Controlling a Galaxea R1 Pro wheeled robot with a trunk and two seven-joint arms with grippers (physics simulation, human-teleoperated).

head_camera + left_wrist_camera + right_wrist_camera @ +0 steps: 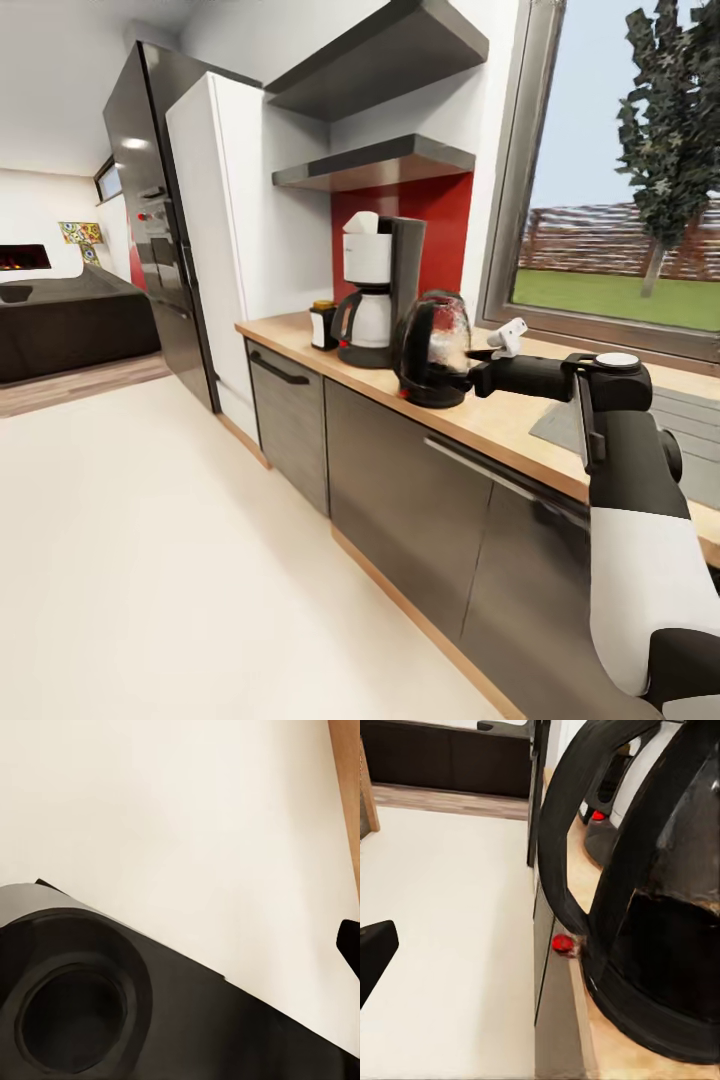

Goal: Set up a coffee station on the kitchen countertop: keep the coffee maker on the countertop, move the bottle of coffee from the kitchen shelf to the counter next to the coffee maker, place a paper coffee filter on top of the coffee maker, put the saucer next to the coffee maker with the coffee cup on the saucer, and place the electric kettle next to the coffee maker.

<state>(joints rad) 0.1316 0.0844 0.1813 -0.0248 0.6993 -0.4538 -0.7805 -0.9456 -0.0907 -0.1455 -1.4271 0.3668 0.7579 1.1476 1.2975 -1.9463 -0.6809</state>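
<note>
Your right arm reached over the worktop [500,425], and the electric kettle [433,350] stood on the wood directly ahead of its fingers [468,362], close against them. Whether those fingers were spread or pinching the kettle, you could not tell. The kettle sat just beside the coffee maker [378,290], with the bottle of coffee [323,325] on the maker's far side. A paper coffee filter [361,222] lay on top of the maker.

- The coffee maker [378,290] stands on the surface [500,425].
- A bottle [322,325] sits just left of it.
- The kettle [434,350] stands right, nearer the front edge.
</note>
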